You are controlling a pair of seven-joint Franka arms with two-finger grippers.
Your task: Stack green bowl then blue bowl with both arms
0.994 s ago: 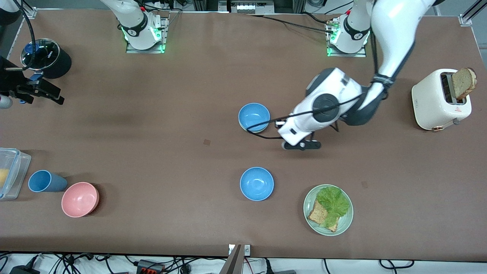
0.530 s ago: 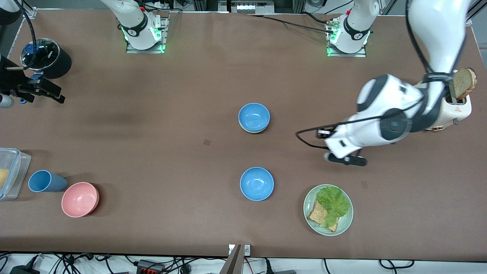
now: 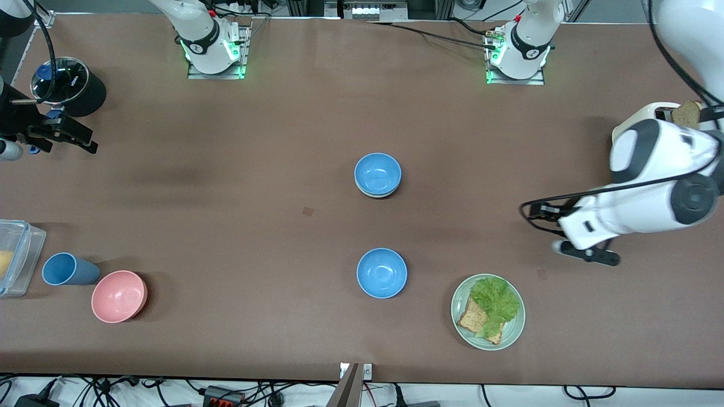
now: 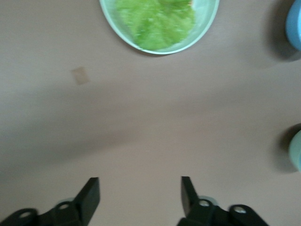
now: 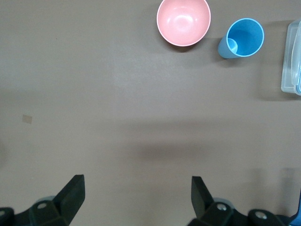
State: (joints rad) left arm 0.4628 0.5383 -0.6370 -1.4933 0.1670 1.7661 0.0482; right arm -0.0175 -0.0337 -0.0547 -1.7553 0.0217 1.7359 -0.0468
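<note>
A blue bowl (image 3: pixel 378 172) sits nested in the green bowl (image 3: pixel 378 195), of which only a pale rim shows, at the middle of the table. The edge of this stack shows in the left wrist view (image 4: pixel 296 150). A second blue bowl (image 3: pixel 382 273) stands alone, nearer to the front camera; it also shows in the left wrist view (image 4: pixel 295 23). My left gripper (image 3: pixel 588 254) (image 4: pixel 140 188) is open and empty over bare table toward the left arm's end. My right gripper (image 3: pixel 79 140) (image 5: pixel 138 188) is open and empty over bare table at the right arm's end, where that arm waits.
A pale-green plate (image 3: pixel 461 294) (image 4: pixel 207 19) with lettuce and toast lies near the lone blue bowl. A white toaster (image 3: pixel 650 113) with bread stands by the left arm. A pink bowl (image 3: pixel 119 295) (image 5: pixel 183 21), blue cup (image 3: pixel 69 269) (image 5: pixel 242 37), clear box (image 3: pixel 17 254) and black container (image 3: pixel 70 85) are at the right arm's end.
My left arm has swung away from the stacked bowls toward its own end of the table, gripper open and empty. The stack and the right arm have stayed put.
</note>
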